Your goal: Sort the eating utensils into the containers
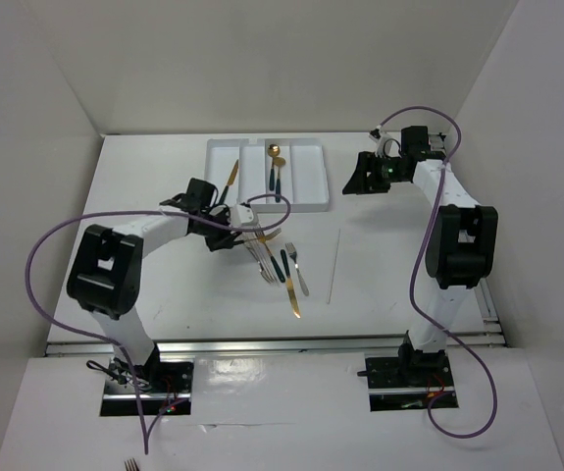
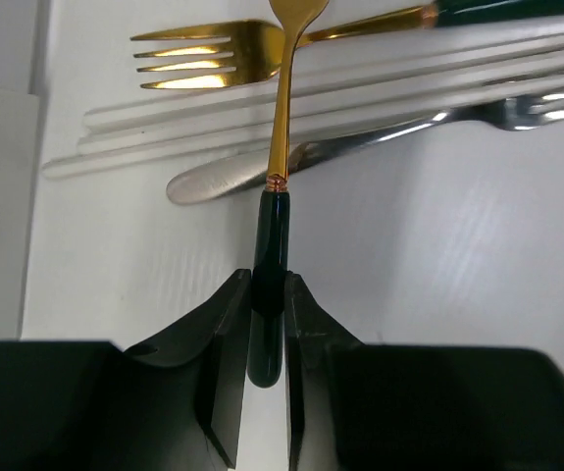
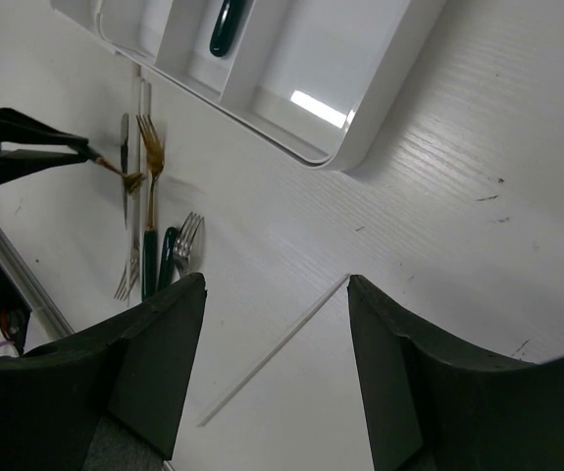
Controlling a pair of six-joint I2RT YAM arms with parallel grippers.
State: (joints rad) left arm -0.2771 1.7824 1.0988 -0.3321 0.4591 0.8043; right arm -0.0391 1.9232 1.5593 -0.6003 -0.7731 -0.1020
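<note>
My left gripper (image 2: 267,285) is shut on the dark teal handle of a gold utensil (image 2: 280,128), whose head is cut off by the top edge. Under it lie a gold fork (image 2: 203,54), pale sticks (image 2: 360,88) and a silver handle (image 2: 232,177). In the top view my left gripper (image 1: 234,234) is just below the white tray (image 1: 313,177), beside the utensil pile (image 1: 283,267). The tray holds a gold knife (image 1: 231,177) and two teal-handled gold spoons (image 1: 276,167). My right gripper (image 1: 360,177) is open and empty, right of the tray, above a lone pale stick (image 3: 277,348).
The lone stick (image 1: 333,265) lies on the table right of the pile. The tray's near right corner (image 3: 360,128) shows in the right wrist view, with forks (image 3: 149,196) from the pile beyond. White walls close in the table on three sides.
</note>
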